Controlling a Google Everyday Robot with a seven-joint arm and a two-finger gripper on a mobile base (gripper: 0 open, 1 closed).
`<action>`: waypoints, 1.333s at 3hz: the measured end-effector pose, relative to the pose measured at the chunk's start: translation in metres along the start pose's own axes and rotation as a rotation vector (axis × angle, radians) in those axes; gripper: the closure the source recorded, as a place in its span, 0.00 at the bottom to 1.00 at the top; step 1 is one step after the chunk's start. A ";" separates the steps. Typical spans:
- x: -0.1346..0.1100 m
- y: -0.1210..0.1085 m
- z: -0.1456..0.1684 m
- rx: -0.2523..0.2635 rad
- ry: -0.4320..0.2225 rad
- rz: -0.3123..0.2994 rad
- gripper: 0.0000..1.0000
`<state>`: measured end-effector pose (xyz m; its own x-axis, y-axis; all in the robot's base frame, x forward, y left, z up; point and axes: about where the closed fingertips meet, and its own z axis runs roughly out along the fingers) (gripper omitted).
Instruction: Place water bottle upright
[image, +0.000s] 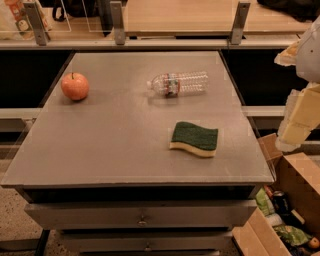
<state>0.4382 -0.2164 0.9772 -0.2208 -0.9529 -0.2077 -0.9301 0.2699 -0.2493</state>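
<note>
The water bottle (178, 83) lies on its side on the grey table (115, 135), toward the back and a little right of centre. It is clear and ribbed, with a red-and-white label band, and its white cap points left. My gripper (294, 131) hangs at the right edge of the view, off the table's right side and above a cardboard box. It is well to the right of the bottle and nearer the front, and it touches nothing.
A red apple (75, 86) sits at the back left of the table. A green-and-yellow sponge (195, 139) lies right of centre, in front of the bottle. An open cardboard box (292, 200) with cans and packets stands on the floor at the right. A counter with clear panels runs behind.
</note>
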 end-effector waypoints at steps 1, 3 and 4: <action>0.000 0.000 0.000 0.000 0.000 0.000 0.00; -0.084 -0.026 0.004 0.029 -0.014 -0.219 0.00; -0.084 -0.025 0.005 0.028 -0.016 -0.217 0.00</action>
<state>0.4814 -0.1426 0.9960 -0.0110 -0.9869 -0.1611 -0.9469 0.0620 -0.3156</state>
